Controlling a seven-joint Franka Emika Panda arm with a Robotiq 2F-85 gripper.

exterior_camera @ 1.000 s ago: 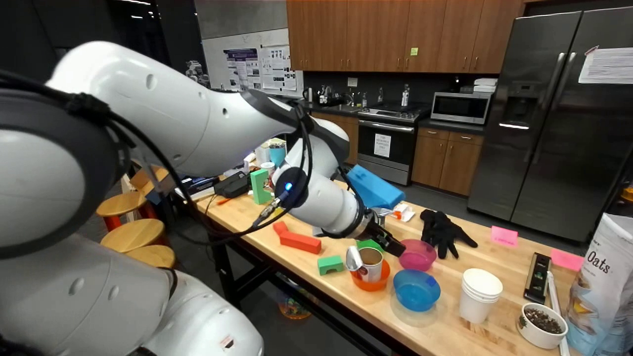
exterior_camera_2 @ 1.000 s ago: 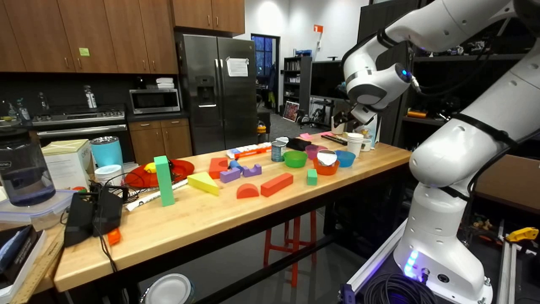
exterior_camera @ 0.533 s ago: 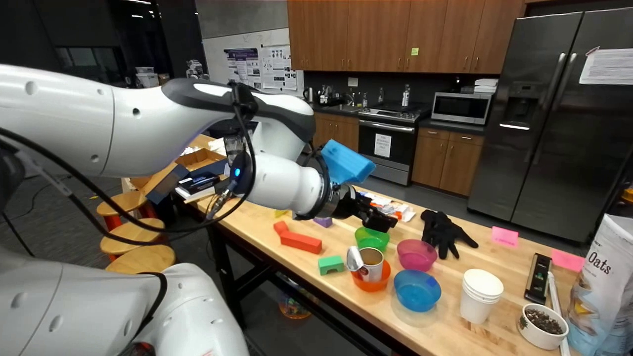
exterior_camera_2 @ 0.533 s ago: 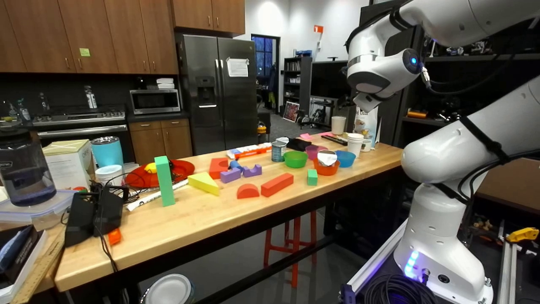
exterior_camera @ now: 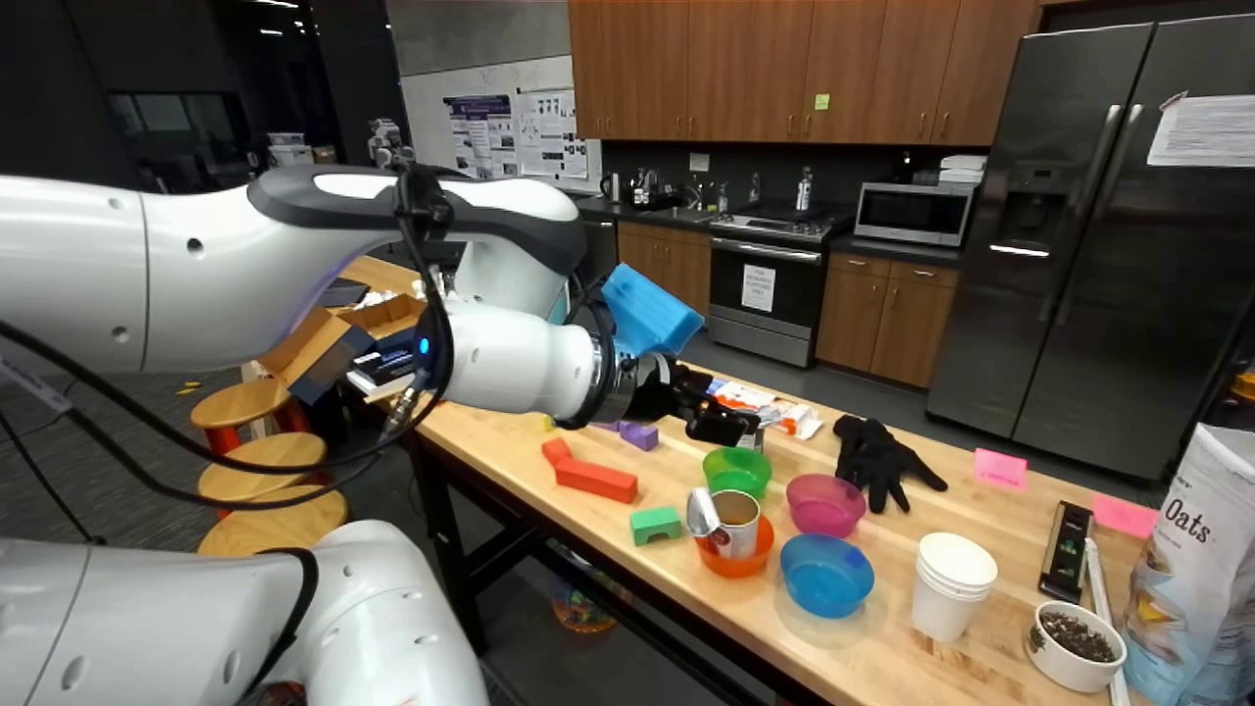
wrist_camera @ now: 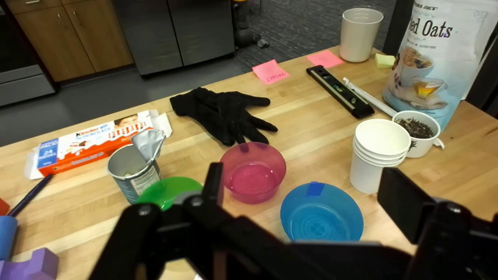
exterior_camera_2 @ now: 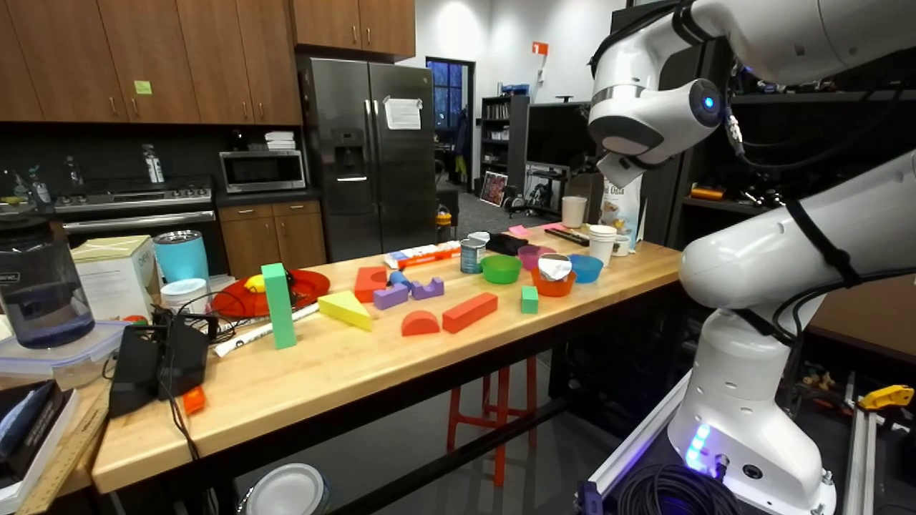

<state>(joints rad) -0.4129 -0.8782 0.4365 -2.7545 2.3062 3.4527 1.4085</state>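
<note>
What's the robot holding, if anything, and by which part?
Nothing: the jaws stand open, and the blue bowl seen between them in the wrist view stands apart.

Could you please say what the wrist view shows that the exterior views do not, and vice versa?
Only the wrist view: the inside of the grey-blue can, readable lettering on the Kinder box and the gripper plainly open.
Both exterior views only: the microwave and the long red block.
Shared by all: the pink bowl, the blue bowl, the black glove and the oats bag.
</note>
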